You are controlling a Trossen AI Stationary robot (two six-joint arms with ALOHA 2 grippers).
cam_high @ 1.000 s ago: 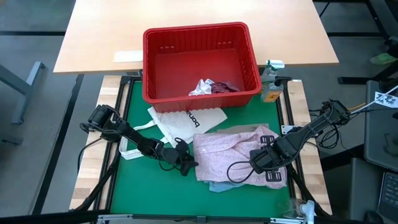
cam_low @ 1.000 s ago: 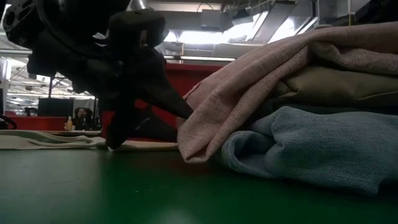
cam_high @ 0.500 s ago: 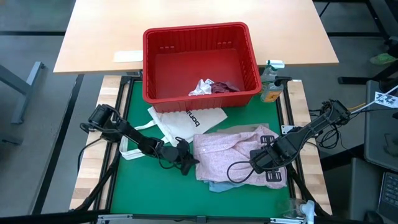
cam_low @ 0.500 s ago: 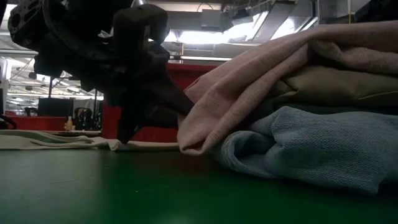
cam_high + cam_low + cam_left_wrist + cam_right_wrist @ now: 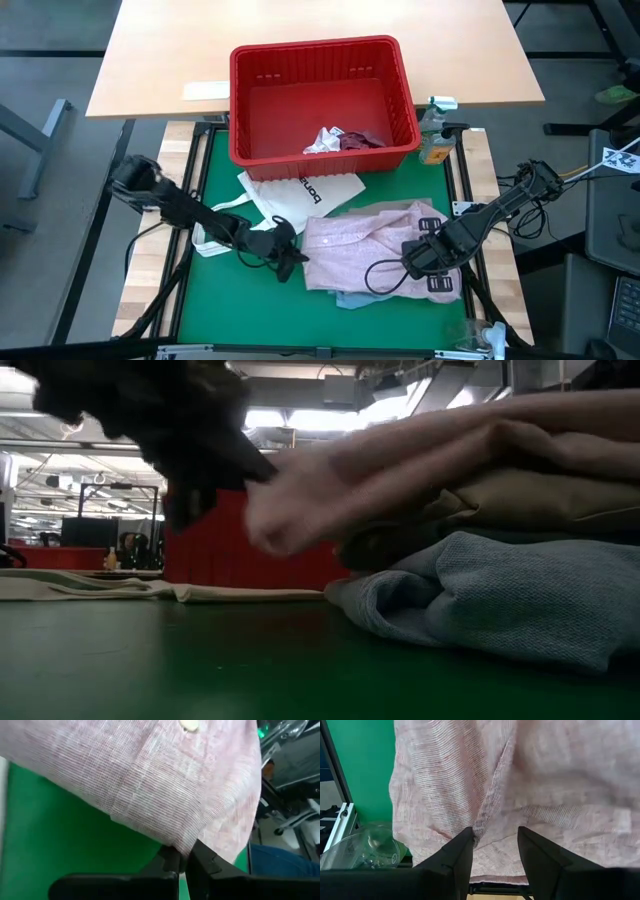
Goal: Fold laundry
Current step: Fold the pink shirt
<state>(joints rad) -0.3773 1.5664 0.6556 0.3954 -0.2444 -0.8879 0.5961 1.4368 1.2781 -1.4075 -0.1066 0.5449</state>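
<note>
A mottled pink shirt lies on top of a pile, over a beige garment and a light blue one that rests on the green mat. My left gripper is shut on the shirt's left edge, which is raised off the mat. My right gripper points down over the shirt's right part, open, with its fingers above the cloth. A white piece and a maroon piece lie in the red basket. My left gripper pinches the pink shirt's left edge between its two fingers. It comes from the table's left, slanting down. That edge is lifted clear of the mat, while the rest of the shirt lies on the pile. One layer or several, I cannot tell.
A white tote bag with black lettering lies flat between the basket and the pile. A small bottle stands at the basket's right. Bare green mat lies toward the near left.
My left gripper has shut on the pink shirt's left edge, then risen and drawn a little toward the table's left. That edge has come up off the mat, uncovering the beige and light blue garments below; the rest of the shirt has stayed on the pile.
</note>
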